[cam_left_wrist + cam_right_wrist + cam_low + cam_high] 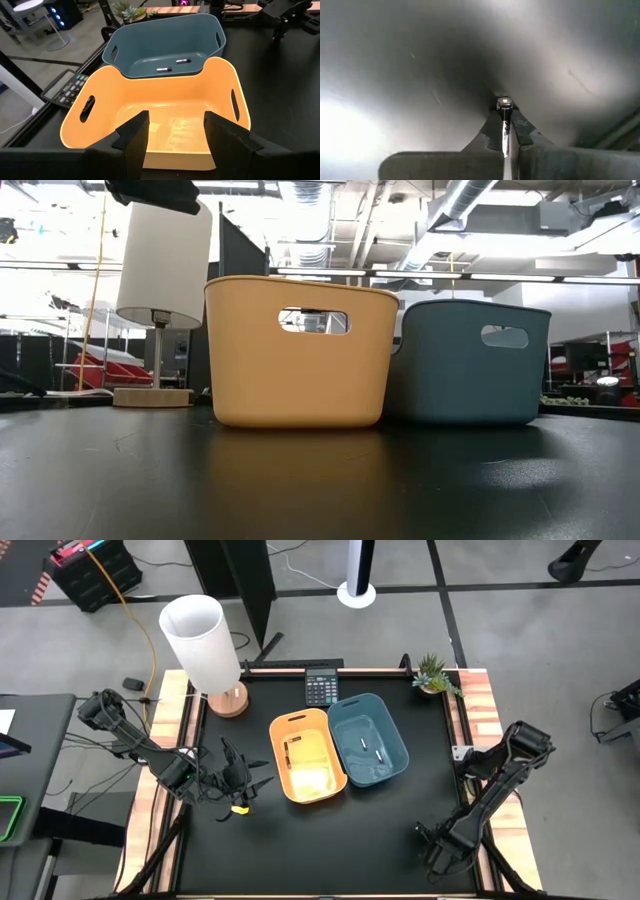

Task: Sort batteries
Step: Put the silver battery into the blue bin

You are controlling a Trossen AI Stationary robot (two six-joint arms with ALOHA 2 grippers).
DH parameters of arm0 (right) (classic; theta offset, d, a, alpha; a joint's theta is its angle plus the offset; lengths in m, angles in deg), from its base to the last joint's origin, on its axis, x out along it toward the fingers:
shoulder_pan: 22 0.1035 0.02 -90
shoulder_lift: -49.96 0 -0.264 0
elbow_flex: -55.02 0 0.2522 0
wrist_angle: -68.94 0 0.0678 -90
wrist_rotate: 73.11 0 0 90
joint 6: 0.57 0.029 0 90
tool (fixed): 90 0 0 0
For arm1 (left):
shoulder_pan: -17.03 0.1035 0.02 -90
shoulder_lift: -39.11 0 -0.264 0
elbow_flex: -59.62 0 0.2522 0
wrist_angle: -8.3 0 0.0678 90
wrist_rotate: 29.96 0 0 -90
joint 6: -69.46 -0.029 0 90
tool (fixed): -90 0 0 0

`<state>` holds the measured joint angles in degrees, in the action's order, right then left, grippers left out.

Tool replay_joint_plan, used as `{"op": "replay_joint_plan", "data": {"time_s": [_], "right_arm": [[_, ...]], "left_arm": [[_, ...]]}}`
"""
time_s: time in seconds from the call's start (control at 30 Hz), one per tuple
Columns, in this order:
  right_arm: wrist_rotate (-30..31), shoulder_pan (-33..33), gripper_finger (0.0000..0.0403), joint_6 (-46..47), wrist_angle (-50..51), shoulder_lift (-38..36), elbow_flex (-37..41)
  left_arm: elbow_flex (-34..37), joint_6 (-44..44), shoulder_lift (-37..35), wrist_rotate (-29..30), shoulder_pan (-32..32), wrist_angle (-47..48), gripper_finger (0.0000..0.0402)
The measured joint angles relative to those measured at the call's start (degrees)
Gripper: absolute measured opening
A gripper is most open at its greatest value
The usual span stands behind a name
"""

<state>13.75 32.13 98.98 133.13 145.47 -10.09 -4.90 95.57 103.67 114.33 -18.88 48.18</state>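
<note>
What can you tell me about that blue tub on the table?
The blue tub is a rounded rectangular bin of smooth, matte teal plastic with oval handle cut-outs near its rim. It stands upright and open-topped on the black table, close beside the orange tub, in front of the calculator. Two small batteries lie on its floor.

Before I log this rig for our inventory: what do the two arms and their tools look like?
Both arms are dark, near-black, jointed links. The left arm trails thin black cables and shows a small yellow mark near its tool. That tool's fingers are broad, angular, matte black wedges. The right arm is bulkier at its joints; its tool has narrow dark fingers.
</note>
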Motion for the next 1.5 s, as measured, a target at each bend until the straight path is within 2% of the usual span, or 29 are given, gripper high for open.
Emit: {"op": "replay_joint_plan", "data": {"time_s": [0.37, 0.87, 1.27, 1.5], "right_arm": [[6.8, -3.7, 0.0003, -5.4, 0.3, 0.0, -2.9], [11.2, -9.3, 0.0003, -14.7, -0.7, -1.0, -3.3], [24.7, -13.5, 0.0003, -23.9, 4.1, -8.7, -9.5], [34.8, -20.8, 0.0003, -35.7, 6.5, -12.4, -13.8]], "left_arm": [[0.0, 0.0, 0.0, 0.0, 0.0, 0.0, 0.0185], [0.0, 0.0, 0.0, 0.0, 0.0, 0.0, 0.0185], [0.0, 0.1, 0.0, 0.0, 0.0, 0.0, 0.0185], [0.0, 0.4, 0.0, 0.0, 0.0, 0.0, 0.0185]]}}
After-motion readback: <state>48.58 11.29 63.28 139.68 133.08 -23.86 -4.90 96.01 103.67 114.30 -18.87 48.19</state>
